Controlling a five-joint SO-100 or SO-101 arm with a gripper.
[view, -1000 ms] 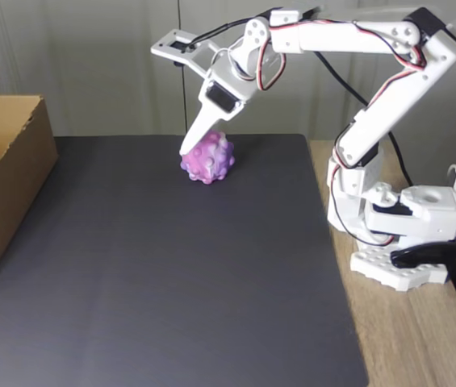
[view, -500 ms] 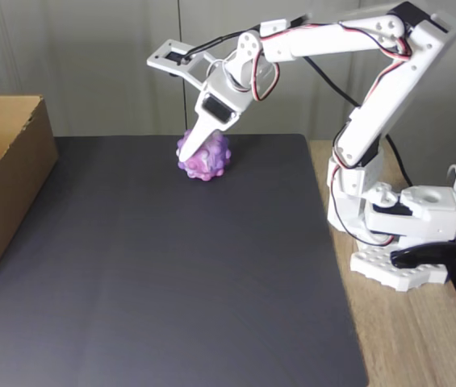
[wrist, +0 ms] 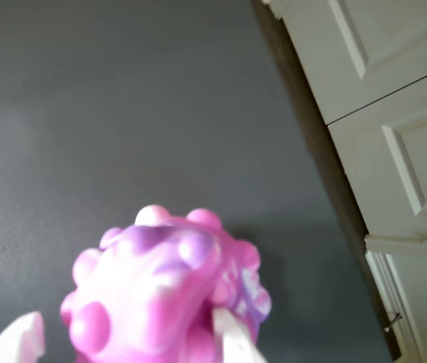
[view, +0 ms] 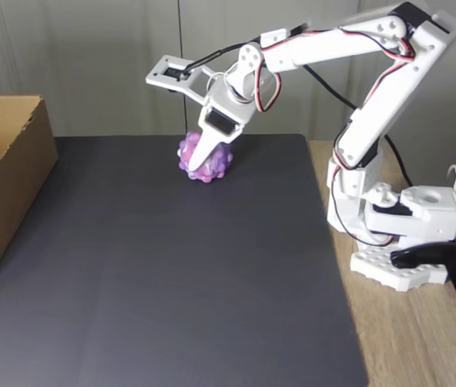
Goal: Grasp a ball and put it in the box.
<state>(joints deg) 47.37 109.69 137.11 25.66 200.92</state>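
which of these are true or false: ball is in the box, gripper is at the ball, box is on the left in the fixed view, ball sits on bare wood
The ball is in the box: false, it sits on the dark mat, well apart from the box.
The gripper is at the ball: true, a finger on each side in the wrist view.
The box is at the left edge of the fixed view: true.
The ball sits on bare wood: false, it is on the mat.

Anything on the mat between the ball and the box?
Nothing visible. In the fixed view, the dark mat lies bare between the ball and the box at the left edge. The gripper is already down on the ball.
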